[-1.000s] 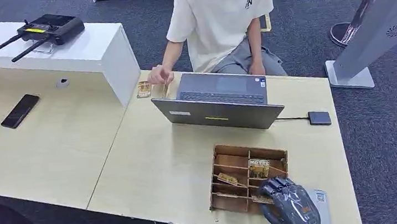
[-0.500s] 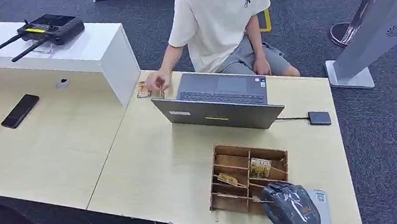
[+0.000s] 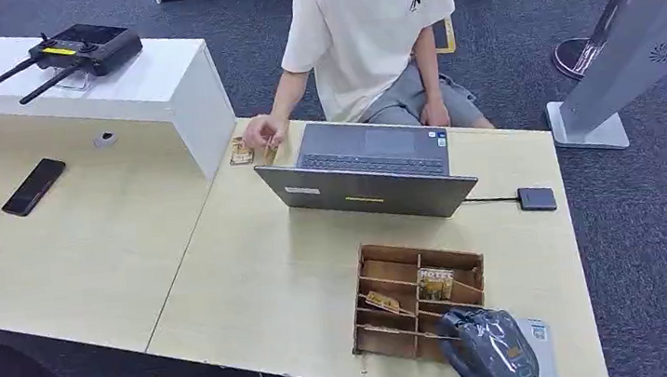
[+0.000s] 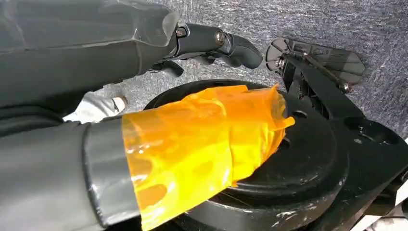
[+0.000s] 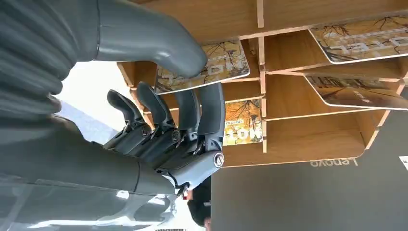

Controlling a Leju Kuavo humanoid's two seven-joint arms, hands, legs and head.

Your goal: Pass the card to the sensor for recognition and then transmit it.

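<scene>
Reaching over the near edge of the wooden card box (image 3: 416,300), right hand (image 3: 489,348) sits at its front compartments; in the right wrist view the thumb (image 5: 144,36) lies on top of one card (image 5: 211,65) and the dark fingers (image 5: 190,113) curl beneath it, so the card looks pinched, though actual contact is hard to confirm; card sticks out of its slot, tilted; other cards stand in neighbouring compartments, one upright printed card (image 3: 435,283) in a rear slot. Left hand (image 4: 159,154) hangs low over grey carpet, thumb wrapped in orange tape; fingers (image 4: 216,43) extended with nothing in them. Box rests on pale wood table (image 3: 255,281); grey laptop (image 3: 367,171) stands beyond it, small black sensor (image 3: 537,198) on a cable just beside the laptop's right; person in white shirt (image 3: 369,26) behind the laptop, hand (image 3: 263,135) on cards at the far table edge.
</scene>
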